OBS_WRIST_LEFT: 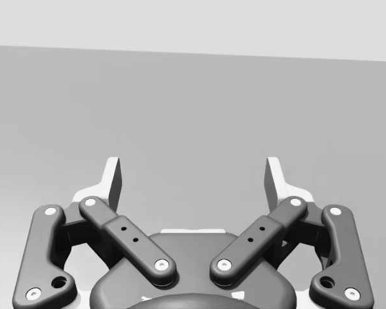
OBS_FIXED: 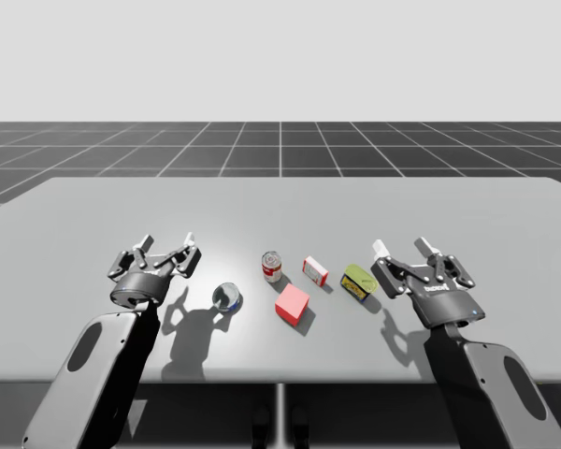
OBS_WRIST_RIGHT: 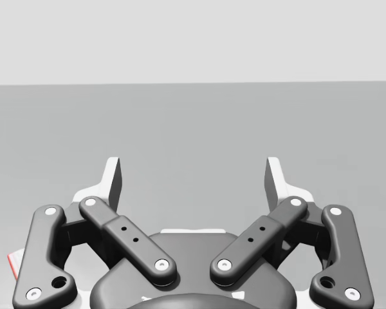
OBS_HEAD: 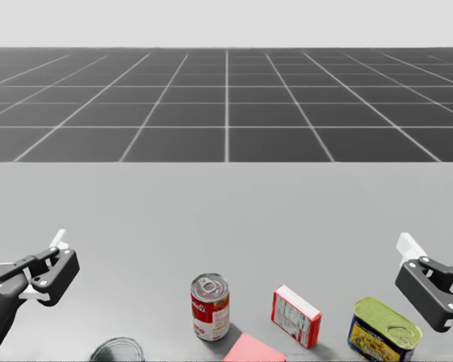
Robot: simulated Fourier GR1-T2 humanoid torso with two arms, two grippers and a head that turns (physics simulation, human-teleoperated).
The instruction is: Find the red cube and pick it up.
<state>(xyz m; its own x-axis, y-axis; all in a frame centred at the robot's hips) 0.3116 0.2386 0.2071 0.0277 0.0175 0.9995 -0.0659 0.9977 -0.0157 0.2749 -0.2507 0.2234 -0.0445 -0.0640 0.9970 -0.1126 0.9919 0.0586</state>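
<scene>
**Q:** What does the high view show?
**A:** A grey desk (OBS_FIXED: 280, 201). The red cube (OBS_FIXED: 293, 304) sits near its front middle, just in front of a red-and-white can (OBS_FIXED: 272, 267) and a red-and-white box (OBS_FIXED: 315, 270). The robot's left pincer (OBS_FIXED: 168, 245) and right pincer (OBS_FIXED: 402, 248) hover on either side of it. Both are spread open and well apart from the cube.

**Q:** And the head view?
**A:** The cube's top edge peeks in at the bottom, between the two arms.

**Q:** The wrist views?
**A:** Each pincer's fingers stand wide, with bare desk ahead and nothing held.

**Q:** Which step is this?
**A:** Probably the very start: the cube is in sight but the reach has not begun. Next, one arm must swing inward and descend over the cube, keeping clear of the can and box.
</scene>
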